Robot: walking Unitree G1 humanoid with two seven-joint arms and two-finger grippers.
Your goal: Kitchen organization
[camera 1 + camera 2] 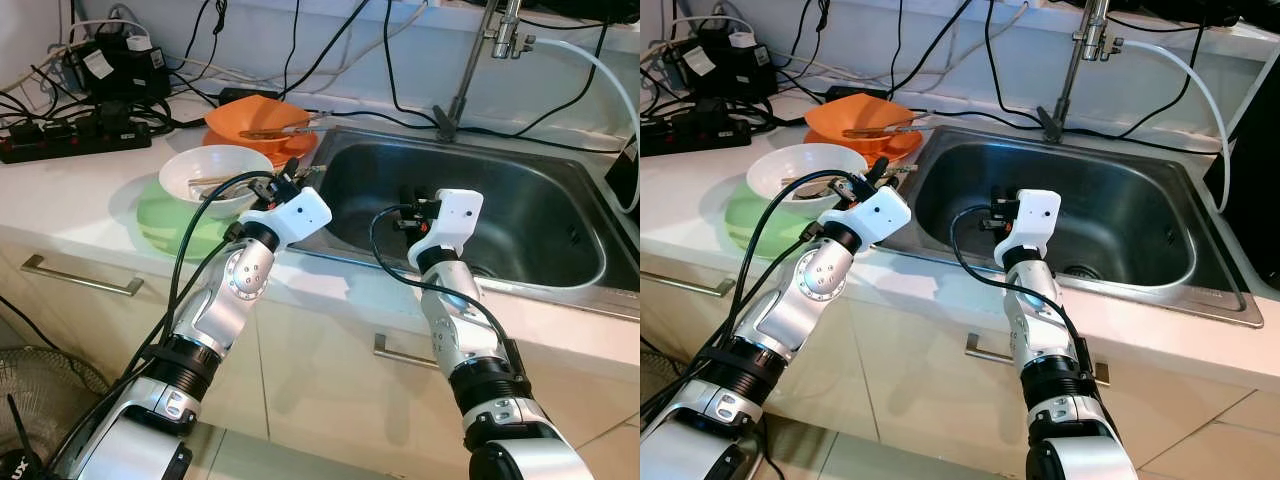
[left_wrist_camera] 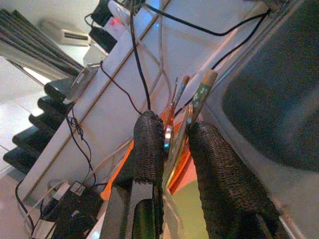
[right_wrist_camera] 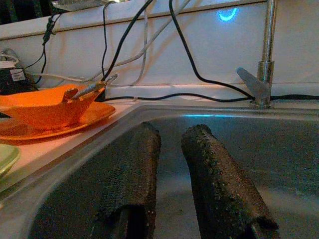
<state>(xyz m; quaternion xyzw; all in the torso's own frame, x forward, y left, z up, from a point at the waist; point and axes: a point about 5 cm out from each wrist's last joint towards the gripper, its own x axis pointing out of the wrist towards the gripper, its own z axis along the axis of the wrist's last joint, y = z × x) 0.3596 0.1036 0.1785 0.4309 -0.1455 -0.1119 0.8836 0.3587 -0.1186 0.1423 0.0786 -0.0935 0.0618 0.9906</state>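
My left gripper (image 1: 287, 176) hovers at the sink's left rim, beside a white bowl (image 1: 205, 165) that rests on a green plate (image 1: 160, 222). Its fingers (image 2: 149, 144) are shut on a bundle of utensils (image 2: 202, 87), a patterned chopstick and metal pieces, which stick out past the tips. More chopsticks lie in the white bowl. Behind it an orange bowl (image 1: 255, 118) with utensils sits on an orange plate (image 1: 300, 150). My right gripper (image 1: 408, 212) is held above the steel sink (image 1: 530, 215), open, with nothing between its fingers (image 3: 134, 164).
A faucet (image 1: 470, 70) rises behind the sink, with a white hose on the right. Power strips (image 1: 70, 140), adapters and many black cables crowd the counter's back left. Drawer handles (image 1: 75, 278) run below the counter front. A fan stands on the floor at lower left.
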